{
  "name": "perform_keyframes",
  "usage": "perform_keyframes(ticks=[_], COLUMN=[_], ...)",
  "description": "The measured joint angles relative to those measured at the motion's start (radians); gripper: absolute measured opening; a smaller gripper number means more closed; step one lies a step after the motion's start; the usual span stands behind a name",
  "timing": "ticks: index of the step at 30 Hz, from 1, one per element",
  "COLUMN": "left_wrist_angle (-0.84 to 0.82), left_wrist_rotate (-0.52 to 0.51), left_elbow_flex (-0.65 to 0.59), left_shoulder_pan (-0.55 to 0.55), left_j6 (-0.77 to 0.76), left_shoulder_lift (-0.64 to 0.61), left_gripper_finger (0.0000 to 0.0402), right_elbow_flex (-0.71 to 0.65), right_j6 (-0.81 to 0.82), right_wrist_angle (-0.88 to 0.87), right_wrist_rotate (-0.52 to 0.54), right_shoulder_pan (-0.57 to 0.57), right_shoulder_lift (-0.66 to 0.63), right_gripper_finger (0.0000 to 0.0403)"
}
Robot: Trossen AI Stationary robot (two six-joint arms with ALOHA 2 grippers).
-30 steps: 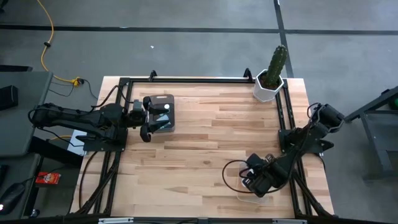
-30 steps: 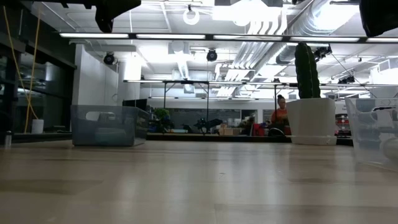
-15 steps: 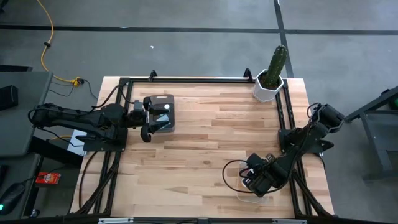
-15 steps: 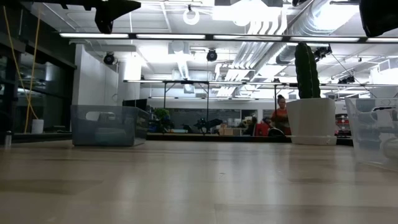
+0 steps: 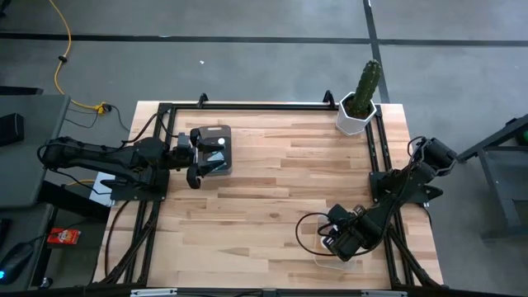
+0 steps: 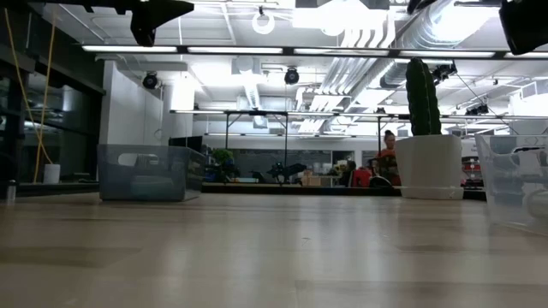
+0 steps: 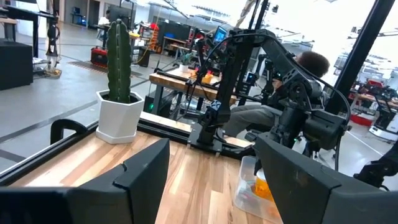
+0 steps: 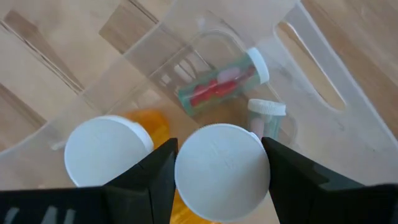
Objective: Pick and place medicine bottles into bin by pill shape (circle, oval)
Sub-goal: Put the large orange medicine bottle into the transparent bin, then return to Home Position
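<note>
Right wrist view looked straight down into a clear bin point(image 8: 267, 25). The right jaws were clamped on a bottle with a white cap point(image 8: 221, 165), one dark finger on each side of the cap. The bottle hung over the inside of the bin, not yet set down. Right beside it stood an orange bottle point(image 8: 107, 152) with its own white cap. Farther in lay a see-through bottle on its side point(image 8: 221, 84) with red and pale pills in it, and a small bottle with a pale top point(image 8: 267, 115) was close to that one.

In the high view, the right arm point(image 5: 388, 202) reached down over this bin at the lower right of the desk point(image 5: 272, 190). The left jaws were wide apart and held nothing. They hung over a grey bin point(image 5: 221, 157) at the upper left. A cactus point(image 5: 367, 82) stood in the upper right corner, well away from both bins.

To do this step well, I think the arm should go down slowly into the free spot. It should keep clear of the orange bottle so that one does not tip. The jaws should let go only when the bottle is low. Then the arm should go straight up, so the fingers do not catch the bin wall.
</note>
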Motion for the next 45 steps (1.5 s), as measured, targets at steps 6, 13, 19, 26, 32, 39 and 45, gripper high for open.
perform_keyframes(ticks=[6, 13, 19, 26, 32, 39, 45], left_wrist_angle=[-0.007, -0.007, -0.007, -0.006, -0.005, 0.031, 0.025], left_wrist_rotate=[-0.001, -0.003, -0.003, 0.008, 0.008, 0.005, 0.000], left_elbow_flex=[0.000, 0.000, 0.000, 0.000, 0.000, 0.000, 0.000], left_shoulder_pan=[0.000, 0.000, 0.000, 0.000, 0.000, 0.000, 0.000], left_j6=[0.000, 0.000, 0.000, 0.000, -0.002, -0.053, -0.053], left_shoulder_lift=[0.000, 0.000, 0.000, 0.000, 0.000, 0.000, 0.000], left_gripper_finger=[0.0239, 0.0239, 0.0239, 0.0239, 0.0239, 0.0239, 0.0239], right_elbow_flex=[0.000, 0.000, 0.000, 0.000, -0.038, -0.301, -0.358], right_j6=[0.018, 0.016, -0.094, -0.217, -0.542, -0.964, -1.204], right_wrist_angle=[-0.001, -0.002, -0.065, -0.187, -0.081, 0.594, 1.062], right_wrist_rotate=[-0.001, -0.014, -0.042, 0.080, 0.144, -0.057, -0.100], right_shoulder_pan=[0.000, -0.016, -0.048, -0.152, -0.394, -0.713, -0.845], right_shoulder_lift=[0.000, -0.002, -0.113, -0.380, -0.534, -0.581, -0.535], right_gripper_finger=[0.0200, 0.0268, 0.0285, 0.0286, 0.0286, 0.0286, 0.0286])
